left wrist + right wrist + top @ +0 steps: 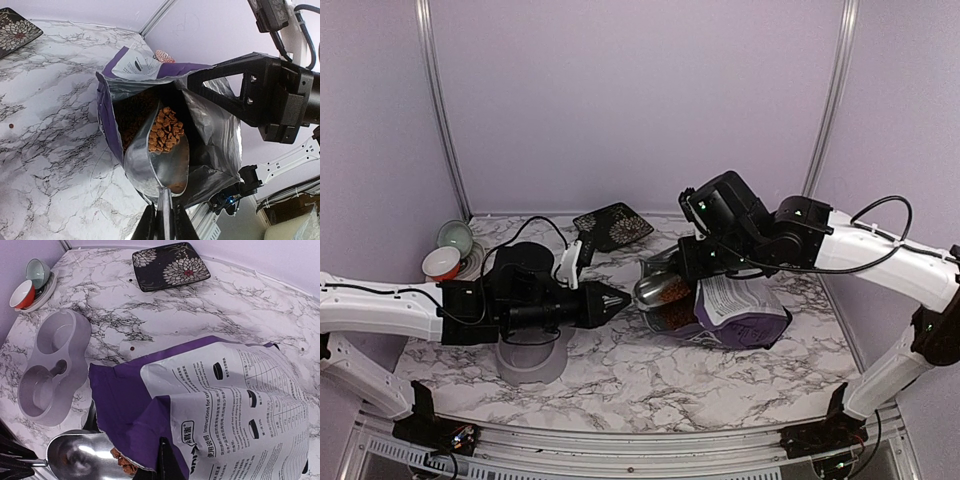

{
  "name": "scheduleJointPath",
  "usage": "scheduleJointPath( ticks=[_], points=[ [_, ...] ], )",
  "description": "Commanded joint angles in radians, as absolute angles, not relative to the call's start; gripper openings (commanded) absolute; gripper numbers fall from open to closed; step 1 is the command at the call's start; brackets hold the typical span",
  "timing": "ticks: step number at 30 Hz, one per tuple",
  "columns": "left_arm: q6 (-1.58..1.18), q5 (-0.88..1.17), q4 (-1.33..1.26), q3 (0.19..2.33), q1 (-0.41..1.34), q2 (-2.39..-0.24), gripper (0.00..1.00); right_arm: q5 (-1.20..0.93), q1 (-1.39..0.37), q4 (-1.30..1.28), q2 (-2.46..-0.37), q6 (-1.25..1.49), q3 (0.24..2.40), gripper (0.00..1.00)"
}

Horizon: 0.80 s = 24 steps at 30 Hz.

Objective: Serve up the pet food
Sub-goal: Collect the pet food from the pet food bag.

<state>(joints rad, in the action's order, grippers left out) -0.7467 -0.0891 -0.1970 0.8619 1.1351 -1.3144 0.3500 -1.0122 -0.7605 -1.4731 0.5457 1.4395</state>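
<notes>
Where the purple-and-white foil bag (225,405) lies on the marbled white table (620,375), the right gripper (682,268) pinches its mouth edge tight. The left gripper (162,226) is clamped on the handle of a shiny metal scoop (150,167), whose bowl sits in the bag's mouth carrying reddish-brown kibble pellets (164,131).

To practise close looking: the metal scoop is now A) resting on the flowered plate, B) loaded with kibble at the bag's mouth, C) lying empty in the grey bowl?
B: the scoop carries kibble at the mouth of the bag, apart from the grey bowl.
</notes>
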Motion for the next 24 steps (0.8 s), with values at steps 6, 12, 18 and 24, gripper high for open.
scheduleJointPath(
  ticks=[6,12,18,24],
  points=[
    [-0.76,-0.04,-0.254,0.964,1.12,-1.34,0.0,0.321,-1.007,-0.534,-1.335,0.539,1.514,0.0],
    [-0.759,0.0,-0.287,0.976,1.12,-1.336,0.0,0.348,-0.996,-0.513,-1.258,0.547,1.497,0.0],
    [-0.745,0.005,-0.317,0.95,1.119,-1.31,0.0,0.39,-0.979,-0.516,-1.21,0.52,1.516,0.0],
    [-0.697,0.055,-0.328,0.96,1.118,-1.302,0.0,0.404,-0.957,-0.53,-1.211,0.524,1.507,0.0]
  ],
)
